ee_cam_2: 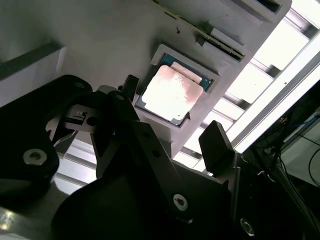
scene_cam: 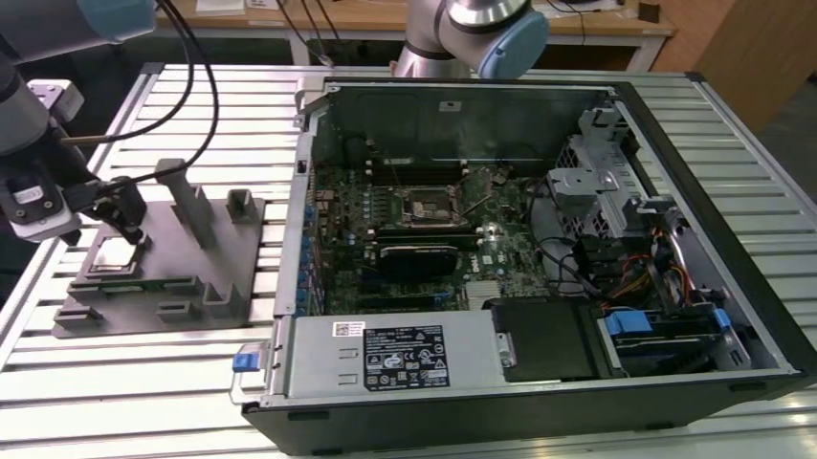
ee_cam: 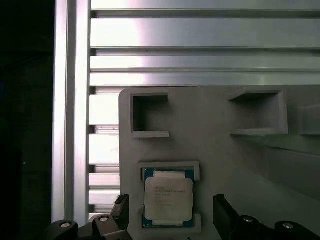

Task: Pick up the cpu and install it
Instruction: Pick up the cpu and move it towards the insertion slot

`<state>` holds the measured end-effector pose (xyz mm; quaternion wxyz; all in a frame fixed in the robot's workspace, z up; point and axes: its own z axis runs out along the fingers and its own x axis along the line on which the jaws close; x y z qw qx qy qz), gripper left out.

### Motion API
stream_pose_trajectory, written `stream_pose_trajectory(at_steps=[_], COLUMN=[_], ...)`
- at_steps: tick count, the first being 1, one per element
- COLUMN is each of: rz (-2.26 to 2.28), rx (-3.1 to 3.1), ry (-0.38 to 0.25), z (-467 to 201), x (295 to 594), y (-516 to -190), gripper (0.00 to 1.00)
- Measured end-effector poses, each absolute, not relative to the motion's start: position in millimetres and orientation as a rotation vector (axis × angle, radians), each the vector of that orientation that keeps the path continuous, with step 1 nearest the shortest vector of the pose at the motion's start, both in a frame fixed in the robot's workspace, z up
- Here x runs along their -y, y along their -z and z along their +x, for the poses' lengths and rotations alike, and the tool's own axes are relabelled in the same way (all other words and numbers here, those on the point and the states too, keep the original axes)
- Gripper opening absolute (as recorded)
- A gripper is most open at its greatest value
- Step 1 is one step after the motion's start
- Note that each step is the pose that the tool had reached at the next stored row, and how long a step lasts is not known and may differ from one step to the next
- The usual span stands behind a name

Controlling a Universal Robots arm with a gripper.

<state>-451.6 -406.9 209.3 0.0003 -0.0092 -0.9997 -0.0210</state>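
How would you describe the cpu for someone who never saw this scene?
At the exterior view's left, beside the open computer case, a grey tray lies on the slatted table. The cpu sits in a square recess of it; it is the only shiny silver square among grey posts and empty pockets.

A robotics lab: a slatted aluminium bench (scene_cam: 141,392) lies under the jaws of the gripper (scene_cam: 115,229), an opened computer case (scene_cam: 447,120) to one side of them, cable-strewn wooden desks (scene_cam: 383,19) beyond.

Colour check, tray stn.
Cpu (ee_cam: 168,200): silver top, blue-green edge. Tray (ee_cam: 220,150): plain mid-grey, no pattern. Gripper (ee_cam: 171,212): black. Table (ee_cam: 200,35): bright silver, ribbed slats. PC case (scene_cam: 537,426): black, w/ blue clip (scene_cam: 245,360).
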Motion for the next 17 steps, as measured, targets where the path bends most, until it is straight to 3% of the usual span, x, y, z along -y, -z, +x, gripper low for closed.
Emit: stream_pose_trajectory(at_steps=[17], rz=[-0.029], rx=[3.140], ry=[0.066], z=[-453], x=[407], y=[-190], gripper=[0.76])
